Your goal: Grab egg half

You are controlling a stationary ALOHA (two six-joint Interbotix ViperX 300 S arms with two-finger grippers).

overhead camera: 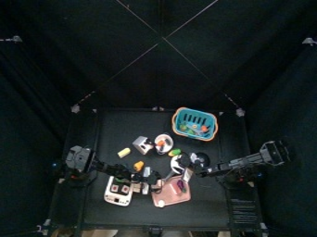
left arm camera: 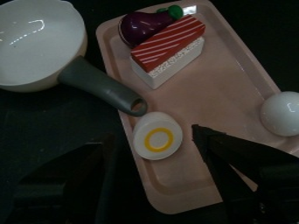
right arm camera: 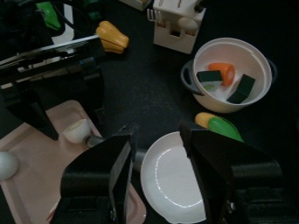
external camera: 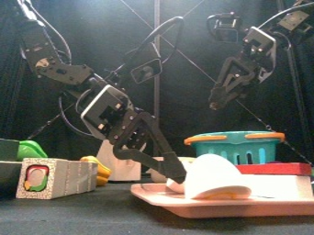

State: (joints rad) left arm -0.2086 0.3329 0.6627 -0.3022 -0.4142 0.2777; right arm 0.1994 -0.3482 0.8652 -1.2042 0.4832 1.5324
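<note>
One egg half [left arm camera: 281,112] is a small plain white dome lying on the pink tray [left arm camera: 233,61], near one long edge. My left gripper [left arm camera: 163,175] is open and empty, low over the tray. Another egg [left arm camera: 156,138] half, with a yellow ring, lies just ahead of its jaws, and the plain white one sits off to one side of them. In the front view the gripper [external camera: 178,167] slants down at the tray, next to a white dome [external camera: 215,176]. My right gripper [right arm camera: 170,171] is open and empty, raised over a white pan [right arm camera: 176,179].
A piece of salmon sushi next to an aubergine sits on the tray, beside a white saucepan [left arm camera: 35,44]. A white bowl of vegetables [right arm camera: 228,74], a yellow pepper [right arm camera: 111,35], a teal basket [overhead camera: 195,120] and a white-and-green device [external camera: 43,176] stand around it.
</note>
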